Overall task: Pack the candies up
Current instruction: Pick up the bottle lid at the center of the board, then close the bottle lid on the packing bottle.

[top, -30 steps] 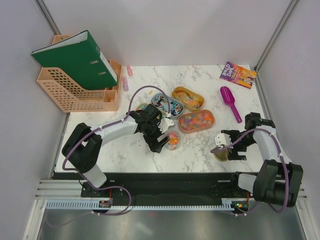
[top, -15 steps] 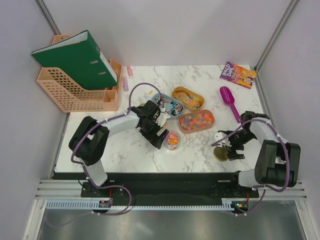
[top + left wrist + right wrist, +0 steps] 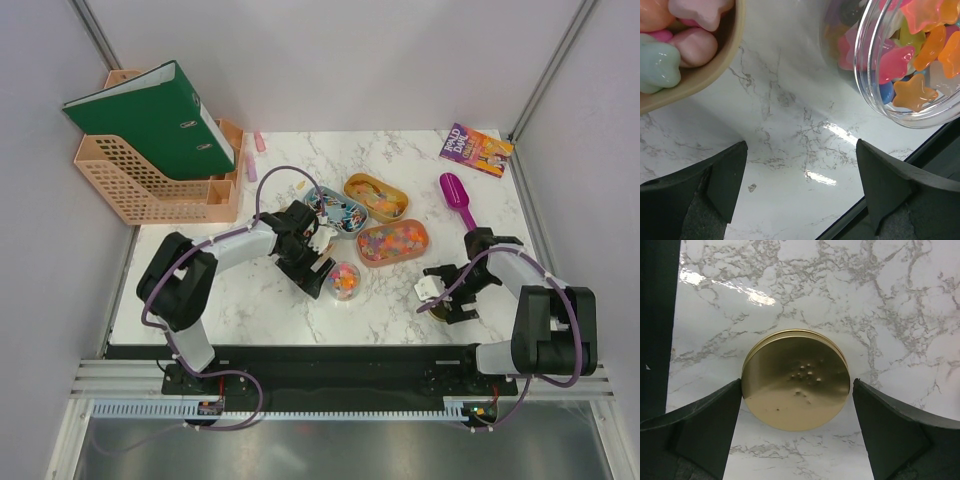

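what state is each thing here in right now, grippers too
gold lid: off the jar, flat on the table
jar: uncapped, candies inside
oval trays: holding candies
scoop: lying on the table, unheld
binder: closed
book: closed
left gripper: open, holding nothing
right gripper: open, straddling the gold lid

text: "ROALD DAHL" | on: purple book point(image 3: 476, 150) cover | other text: none legible

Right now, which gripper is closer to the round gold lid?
Right. The right gripper hangs open around the round gold lid; the left gripper is far off by the clear candy jar.
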Motion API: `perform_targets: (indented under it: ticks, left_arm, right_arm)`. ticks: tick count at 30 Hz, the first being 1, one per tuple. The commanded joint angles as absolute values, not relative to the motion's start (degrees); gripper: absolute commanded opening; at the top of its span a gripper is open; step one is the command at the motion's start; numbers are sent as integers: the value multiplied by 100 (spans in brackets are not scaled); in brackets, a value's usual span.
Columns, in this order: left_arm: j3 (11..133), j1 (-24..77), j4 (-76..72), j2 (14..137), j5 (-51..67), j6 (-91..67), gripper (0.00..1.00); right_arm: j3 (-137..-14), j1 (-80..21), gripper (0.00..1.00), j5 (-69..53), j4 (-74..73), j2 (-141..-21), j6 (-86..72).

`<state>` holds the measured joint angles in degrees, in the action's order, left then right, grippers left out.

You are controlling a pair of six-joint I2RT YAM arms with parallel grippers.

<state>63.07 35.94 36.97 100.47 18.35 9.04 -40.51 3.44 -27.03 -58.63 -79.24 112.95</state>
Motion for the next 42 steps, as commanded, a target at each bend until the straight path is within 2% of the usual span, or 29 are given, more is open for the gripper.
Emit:
perform_targets:
  ticks: [1,7,13,18,21,25,31,38,42]
  left_arm:
    - [6407,3560,3815,9861,1995,800,95]
    - [6416,3559,3806,9800,1942,835,94]
    - [6346,3560,3806,9668,1863,861,92]
    - [6372,3533,3797,9589,1802,888,91]
    - [6372,3489,3867,9422,1688,914,91]
    - [6399,3331,3946,8940,1337,914,90]
    - [6189,2989,3666,8149,327,747,89]
    - [4950,2830,2401,6409,282,1072,89]
    - [4597,2830,2530,5811,158,1081,88]
  right_arm:
    - [-4025,281,98,-2813,-5634,-7857,11821]
    - [-4052,202,98,-2690,-5634,-7910,11663]
    - [-4148,185,84,-2619,-5704,-7954,11330]
    - [-4210,176,81,-2575,-5783,-8112,11136]
    - [-4464,167,80,-2610,-5967,-7964,11031]
    - [-5419,35,82,-2908,-6432,-7568,10741]
    - [-6695,-1325,84,-2971,-6715,-7830,9511]
    - [-7681,-3134,83,-2769,-6618,-8902,8368]
    - [-8234,-3840,83,-2576,-6478,-9482,7946]
